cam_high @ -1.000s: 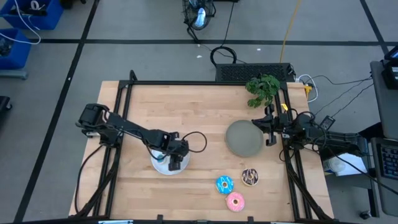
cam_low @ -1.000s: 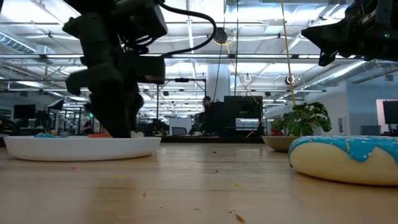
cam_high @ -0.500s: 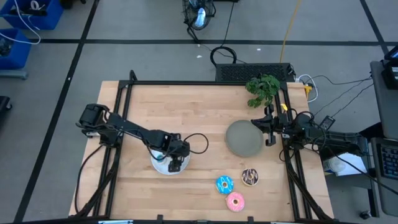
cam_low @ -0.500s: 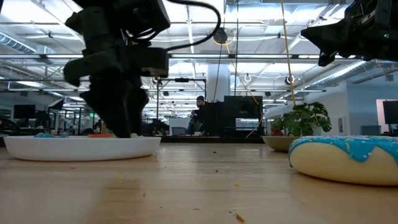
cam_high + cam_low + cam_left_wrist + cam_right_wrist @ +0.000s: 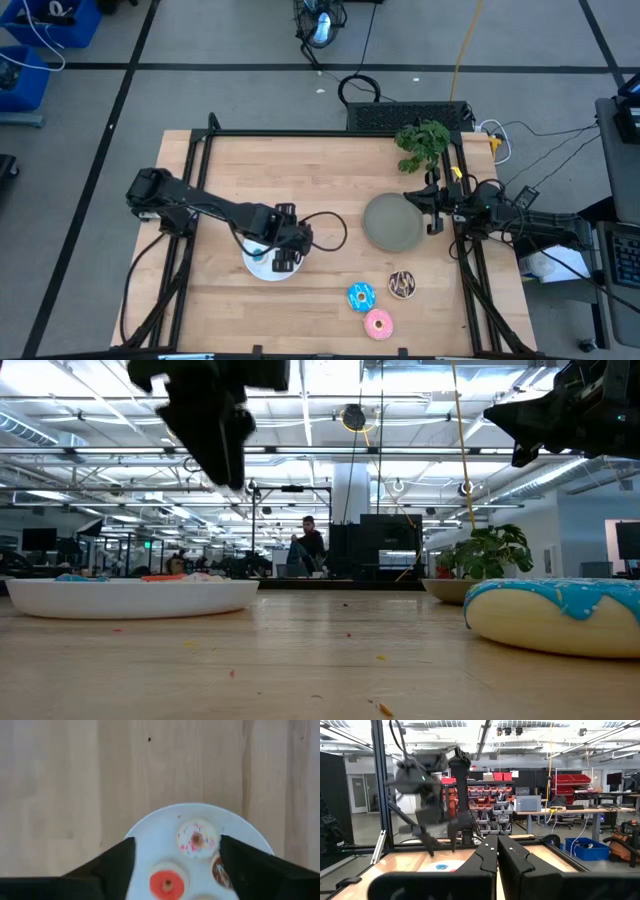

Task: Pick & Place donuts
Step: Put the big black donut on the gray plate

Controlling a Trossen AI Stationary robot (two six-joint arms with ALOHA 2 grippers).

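The white plate holds a whitish sprinkled donut, a red donut and a third one half hidden by a finger. My left gripper hangs open above this plate, touching nothing; in the low view it is well clear of the plate's rim. A blue-iced donut, a pink-iced one and a chocolate one lie flat on the table near its front edge. My right gripper waits shut at the table's right side.
An empty grey plate sits right of centre, close to my right gripper. A potted plant stands at the far right corner. Bare wood lies between the two plates and along the far side. A black frame rails the table's edges.
My left gripper has risen straight up from the white plate, from fingertips down at the plate to well above it, with nothing between its fingers. The donuts on the plate lie still. My right arm has not moved.
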